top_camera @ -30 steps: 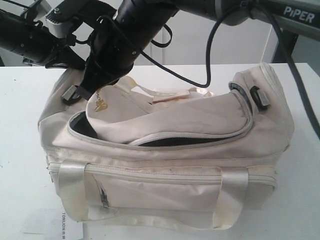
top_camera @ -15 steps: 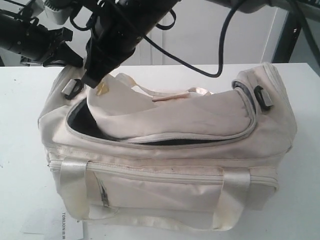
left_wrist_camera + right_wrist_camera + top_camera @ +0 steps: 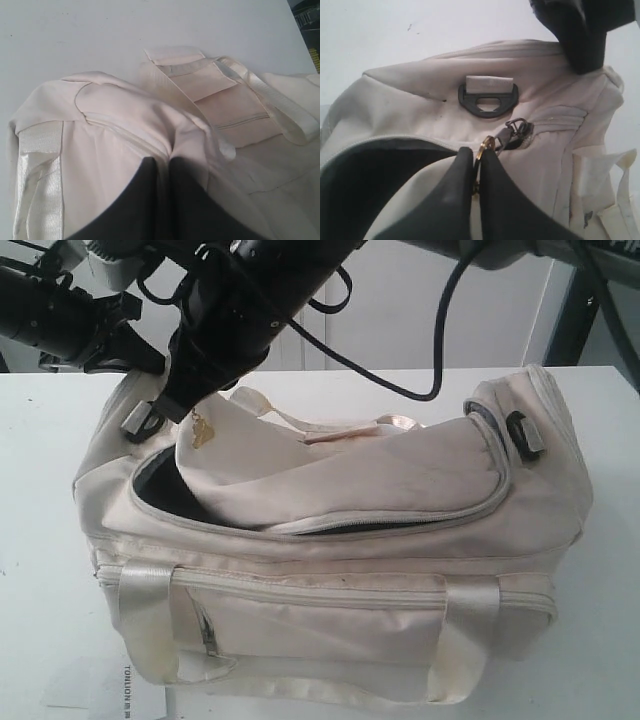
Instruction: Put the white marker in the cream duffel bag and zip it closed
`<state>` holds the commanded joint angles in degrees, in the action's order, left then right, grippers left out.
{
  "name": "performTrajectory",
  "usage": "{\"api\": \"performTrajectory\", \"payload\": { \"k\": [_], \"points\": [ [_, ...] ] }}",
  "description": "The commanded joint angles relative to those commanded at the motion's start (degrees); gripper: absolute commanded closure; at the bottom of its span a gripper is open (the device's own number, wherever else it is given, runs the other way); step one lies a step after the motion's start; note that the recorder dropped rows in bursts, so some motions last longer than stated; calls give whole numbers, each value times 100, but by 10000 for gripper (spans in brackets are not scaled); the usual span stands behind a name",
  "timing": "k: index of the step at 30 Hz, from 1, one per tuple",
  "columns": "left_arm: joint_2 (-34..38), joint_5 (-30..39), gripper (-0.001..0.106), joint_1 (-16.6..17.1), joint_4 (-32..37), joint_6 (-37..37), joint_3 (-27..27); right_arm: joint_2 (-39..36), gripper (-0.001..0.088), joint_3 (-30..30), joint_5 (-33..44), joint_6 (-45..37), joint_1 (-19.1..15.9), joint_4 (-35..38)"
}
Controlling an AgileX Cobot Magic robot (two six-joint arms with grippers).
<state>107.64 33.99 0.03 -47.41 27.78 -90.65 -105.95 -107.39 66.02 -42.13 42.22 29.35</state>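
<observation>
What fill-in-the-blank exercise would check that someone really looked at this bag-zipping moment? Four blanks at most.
1. The right gripper is shut on the zipper pull, whose ring is ____ in colour.
2. The cream duffel bag rests on a ____ table.
3. Its top flap is partly ____, showing a dark interior.
4. The left gripper pinches a fold of the bag's ____.

Missing words: gold; white; open; fabric.

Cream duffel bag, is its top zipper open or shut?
Open: the cream duffel bag shows a dark gap under its lifted flap.
</observation>
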Motion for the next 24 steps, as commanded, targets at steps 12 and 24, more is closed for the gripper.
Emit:
{"api": "performTrajectory", "payload": {
  "k": [12, 24],
  "points": [
    [0, 0, 1048, 0, 0, 1, 0, 16, 868, 0, 394, -67, 0, 116],
    [0, 41, 1048, 265, -81, 1, 0, -297, 868, 199, 394, -491, 0, 28]
  ]
}}
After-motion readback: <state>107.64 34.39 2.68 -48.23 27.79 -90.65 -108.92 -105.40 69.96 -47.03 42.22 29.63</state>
